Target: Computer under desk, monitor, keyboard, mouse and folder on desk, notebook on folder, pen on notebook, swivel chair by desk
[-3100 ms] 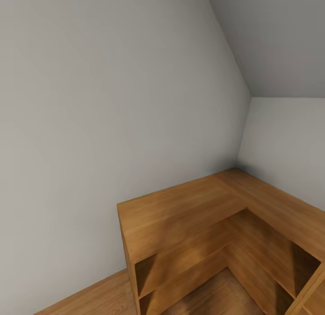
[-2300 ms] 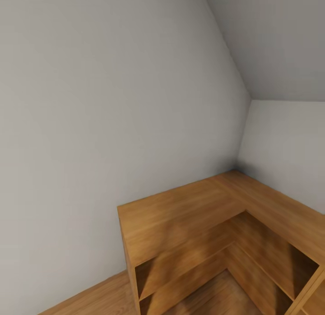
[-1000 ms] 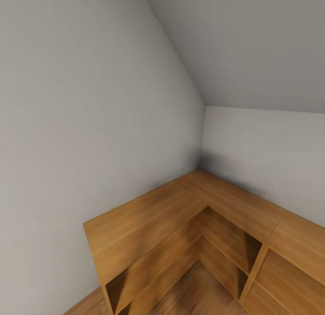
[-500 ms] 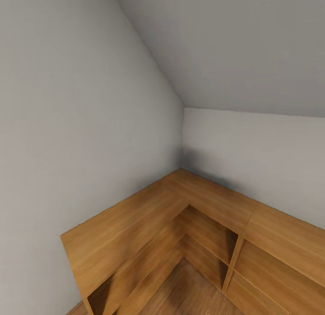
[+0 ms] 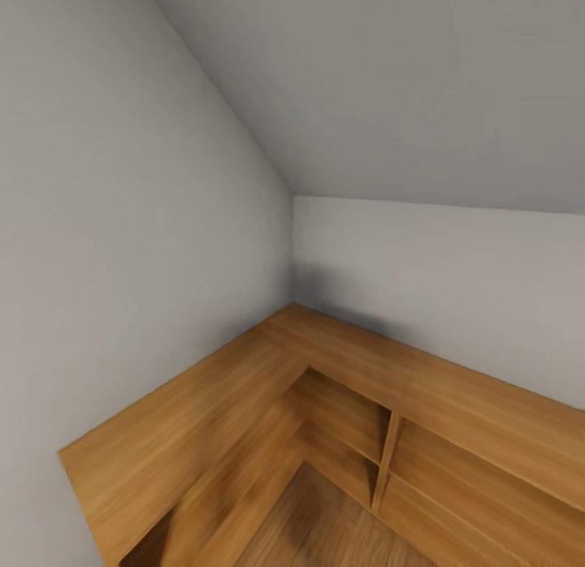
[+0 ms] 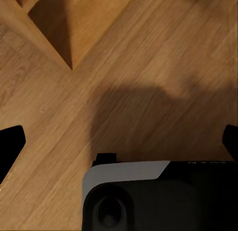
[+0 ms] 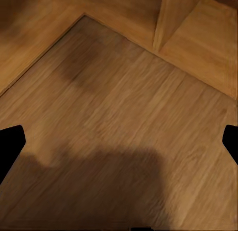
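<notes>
Corner of light-wood shelving unit [image 5: 244, 404], grey walls [image 5: 122, 226].
Both hands spread wide, holding nothing, wooden floor [image 7: 124, 122] beneath them.

- One light-wood corner shelving unit [image 5: 244, 404], L-shaped, along two walls.
- Two grey walls [image 5: 122, 226] meeting in one corner, under one sloped ceiling [image 5: 406, 88].
- One wooden floor [image 7: 129, 122].
- Two black fingertips [image 6: 10, 146] at each wrist view's edges.
</notes>
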Motion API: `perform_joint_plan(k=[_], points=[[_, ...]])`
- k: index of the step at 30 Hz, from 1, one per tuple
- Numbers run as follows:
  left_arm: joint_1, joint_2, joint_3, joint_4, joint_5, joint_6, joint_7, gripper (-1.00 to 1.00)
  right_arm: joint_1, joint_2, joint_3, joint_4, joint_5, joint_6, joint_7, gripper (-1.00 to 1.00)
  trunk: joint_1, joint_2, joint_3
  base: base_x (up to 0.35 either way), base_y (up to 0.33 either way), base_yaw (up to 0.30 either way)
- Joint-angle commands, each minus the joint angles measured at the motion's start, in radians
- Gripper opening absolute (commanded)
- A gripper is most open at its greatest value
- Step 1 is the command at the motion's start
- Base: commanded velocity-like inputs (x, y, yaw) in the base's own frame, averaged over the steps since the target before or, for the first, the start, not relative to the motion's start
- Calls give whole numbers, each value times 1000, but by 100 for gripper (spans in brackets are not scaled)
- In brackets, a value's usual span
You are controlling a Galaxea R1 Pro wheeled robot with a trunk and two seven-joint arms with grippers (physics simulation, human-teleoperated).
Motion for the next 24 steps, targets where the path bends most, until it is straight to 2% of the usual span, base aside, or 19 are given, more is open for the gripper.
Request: perform_joint_plan(k=[1, 4, 11, 24], points=[[0, 0, 0, 0, 0, -13, 1, 100, -1, -3, 0, -2, 0, -3, -1, 100, 0, -1, -1, 0, 0, -257], [0, 0, 2, 2, 0, -45, 1, 100, -2, -16, 0, -19, -1, -5, -2, 100, 0, -1, -1, 0, 0, -256], [0, -1, 4, 4, 0, -52, 1, 100, -3, -19, 0, -23, -1, -5, -1, 100, 0, -1, -1, -24, 0, -280], [-1, -2, 4, 4, 0, -53, 2, 100, -3, -18, 1, -18, -1, -11, 3, 100, 0, -1, -1, -312, 0, -292]])
